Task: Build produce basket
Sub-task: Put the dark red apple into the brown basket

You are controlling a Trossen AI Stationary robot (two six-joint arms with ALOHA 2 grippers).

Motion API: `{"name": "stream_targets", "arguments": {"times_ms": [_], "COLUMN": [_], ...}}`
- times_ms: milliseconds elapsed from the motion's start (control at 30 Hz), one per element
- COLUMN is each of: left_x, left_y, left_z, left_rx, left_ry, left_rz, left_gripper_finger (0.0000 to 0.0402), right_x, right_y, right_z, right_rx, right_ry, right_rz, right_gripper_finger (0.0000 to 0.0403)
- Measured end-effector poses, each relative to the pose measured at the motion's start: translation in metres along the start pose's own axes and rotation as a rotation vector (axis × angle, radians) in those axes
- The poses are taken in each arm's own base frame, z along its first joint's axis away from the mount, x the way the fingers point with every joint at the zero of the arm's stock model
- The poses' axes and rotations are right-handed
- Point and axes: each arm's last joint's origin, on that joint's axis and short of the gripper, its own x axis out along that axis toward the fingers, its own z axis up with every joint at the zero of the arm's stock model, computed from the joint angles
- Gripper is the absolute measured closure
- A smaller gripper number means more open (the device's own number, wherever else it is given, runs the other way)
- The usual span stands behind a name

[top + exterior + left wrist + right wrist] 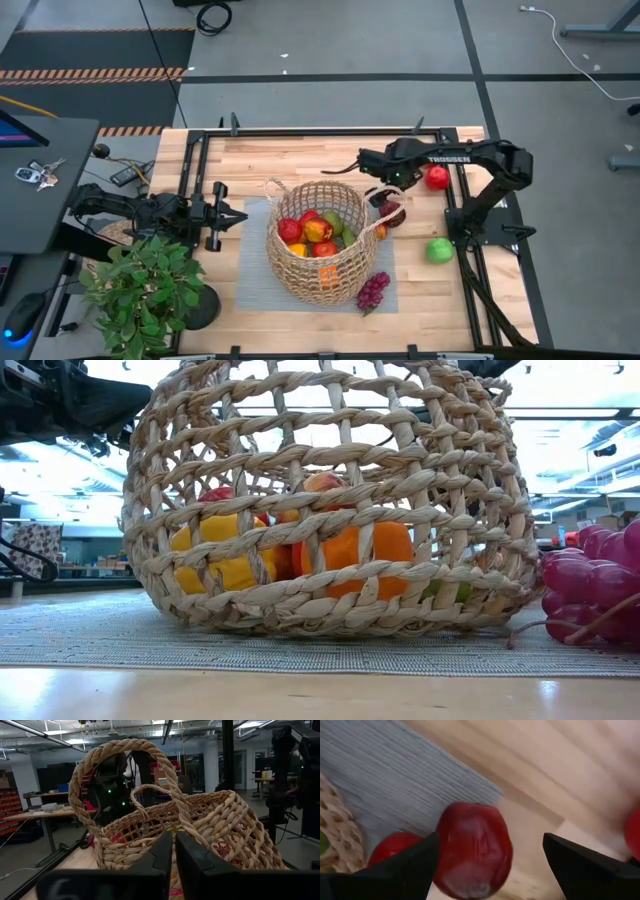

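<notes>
Wicker basket [318, 243], tan open weave w/ two loop handles, sits mid-tabletop [250, 160] on a grey woven mat [250, 285], tipped a bit to one side. Inside: produce pile, red apples [291, 230], a yellow piece [222, 555], an orange piece [368, 546], something green near the rim. Low view shows the orange and yellow pieces through the weave, basket resting on the mat.

Outside the basket: purple grapes [373, 291] on the mat's corner just beside the basket wall; green apple [439, 250] on bare wood, well apart to the right; red apple [437, 178] farther back by the right arm; dark red fruit [391, 212] just beside the basket on its right side.

Right claw [385, 203] hangs over that dark red fruit, fingers spread wide. Right wrist view: dark red fruit [474, 850] lies between the two dark fingers [405, 870] but not pinched, gap showing on one side; a second red piece [392, 847] next to it, mat and basket edge close by.

Left claw [238, 217] waits at the mat's left edge, near the basket, fingers pressed together, holding nothing. Left wrist view looks at the basket's near handle [125, 780].

Potted green plant [145, 285] at front-left corner.
</notes>
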Motion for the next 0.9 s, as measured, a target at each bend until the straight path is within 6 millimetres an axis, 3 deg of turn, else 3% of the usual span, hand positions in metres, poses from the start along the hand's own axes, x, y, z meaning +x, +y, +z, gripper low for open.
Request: {"name": "stream_targets", "arguments": {"times_ms": [300,900], "left_x": [0.000,0.000], "left_y": [0.000,0.000], "left_z": [0.000,0.000], "left_rx": [0.000,0.000], "left_ry": [0.000,0.000], "left_rz": [0.000,0.000], "left_gripper_finger": [0.0372,0.0370], "right_x": [-0.003,0.046], "right_y": [0.008,0.025], "right_z": [-0.012,-0.006], "right_rx": [0.103,0.141], "right_ry": [-0.007,0.216], "right_rz": [-0.068,-0.172], "right_gripper_finger": [0.0045,0.0045]}}
